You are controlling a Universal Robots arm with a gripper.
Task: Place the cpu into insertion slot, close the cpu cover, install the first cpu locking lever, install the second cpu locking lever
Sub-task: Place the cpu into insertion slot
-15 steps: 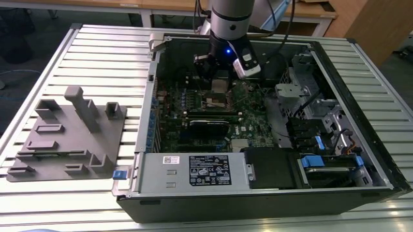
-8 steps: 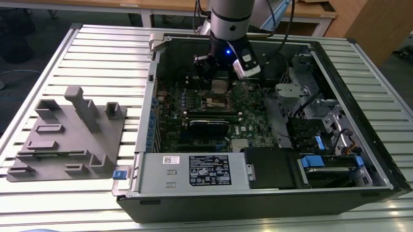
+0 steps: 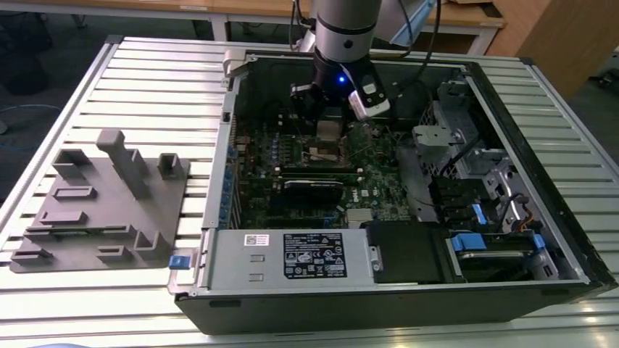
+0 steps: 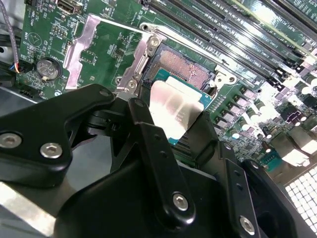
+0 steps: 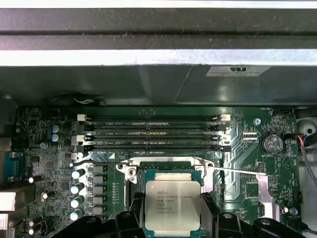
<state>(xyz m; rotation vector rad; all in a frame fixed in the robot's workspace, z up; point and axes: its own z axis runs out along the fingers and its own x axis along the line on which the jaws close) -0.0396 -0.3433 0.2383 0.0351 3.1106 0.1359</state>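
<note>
Claw's got the cpu pinched by the edges, hanging right over the socket

The claw (image 5: 172,218) is clamped on the cpu (image 5: 172,203), squeezing two opposite sides. The insertion slot (image 4: 182,67) sits just below and ahead of it, gold contact field bare. The cpu cover (image 4: 105,49) lies flipped open, off to one side of the claw. My guess: the chip's light and stiff, a bit slick on that metal top, and the slot's contacts look delicate. So the edges seem the only sane hold, kept level.

Small print on the cpu (image 5: 172,206) and the power-supply label (image 3: 312,255) cannot be read.
</note>
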